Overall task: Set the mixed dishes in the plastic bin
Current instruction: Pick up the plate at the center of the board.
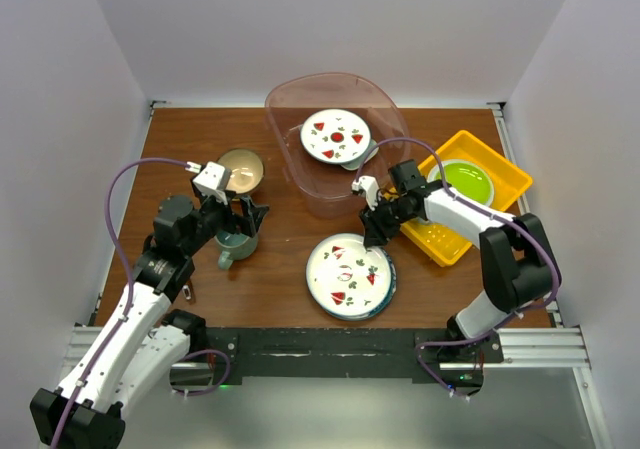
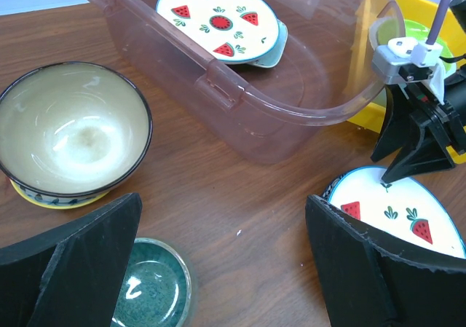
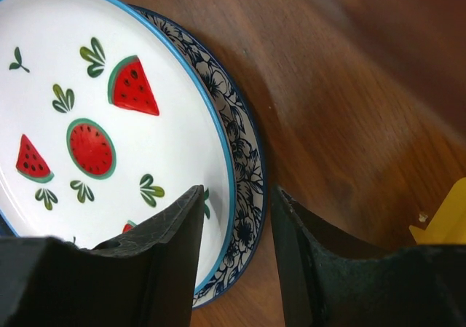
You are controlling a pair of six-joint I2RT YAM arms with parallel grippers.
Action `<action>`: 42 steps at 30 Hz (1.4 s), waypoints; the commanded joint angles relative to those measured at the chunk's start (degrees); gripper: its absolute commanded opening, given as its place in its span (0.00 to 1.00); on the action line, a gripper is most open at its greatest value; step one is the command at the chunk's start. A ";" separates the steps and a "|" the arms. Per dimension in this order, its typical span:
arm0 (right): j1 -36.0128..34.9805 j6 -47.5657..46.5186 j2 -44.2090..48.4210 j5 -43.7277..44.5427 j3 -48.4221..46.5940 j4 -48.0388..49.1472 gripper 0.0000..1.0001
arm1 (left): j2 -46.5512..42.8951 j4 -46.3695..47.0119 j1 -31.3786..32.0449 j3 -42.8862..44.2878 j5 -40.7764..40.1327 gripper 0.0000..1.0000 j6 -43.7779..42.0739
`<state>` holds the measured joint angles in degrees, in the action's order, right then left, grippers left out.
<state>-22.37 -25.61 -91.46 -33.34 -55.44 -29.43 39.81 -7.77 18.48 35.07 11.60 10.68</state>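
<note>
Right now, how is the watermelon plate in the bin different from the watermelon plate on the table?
The bin plate lies inside the plastic bin, propped on a pale mint dish; the table plate sits on a blue floral plate. The right gripper straddles the table plate's rim; nothing grips the bin plate. Both are white, blue-rimmed, with watermelons.

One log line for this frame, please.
left gripper: open over mug | right gripper: jaws astride rim of stacked plates, grip unclear | bin: watermelon plate inside | bowl: outside bin
</note>
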 commanded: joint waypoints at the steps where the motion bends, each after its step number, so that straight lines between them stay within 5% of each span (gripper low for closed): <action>1: 0.22 -0.76 -0.65 -1.81 -2.30 -0.63 0.40 | 0.00 2.41 -0.29 0.17 0.62 1.00 -1.54; 15: 0.22 -1.29 1.72 -0.32 -2.30 -0.37 0.00 | 0.53 2.41 -0.29 0.09 1.94 1.00 -1.27; 42: 0.22 -5.51 11.39 -2.95 -1.07 -1.42 0.00 | 6.94 2.23 -0.29 0.44 13.10 1.00 -1.27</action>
<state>-22.09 -29.43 -83.05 -32.77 -56.01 -30.59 46.41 -7.81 18.44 35.07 20.67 10.70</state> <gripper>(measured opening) 0.026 0.997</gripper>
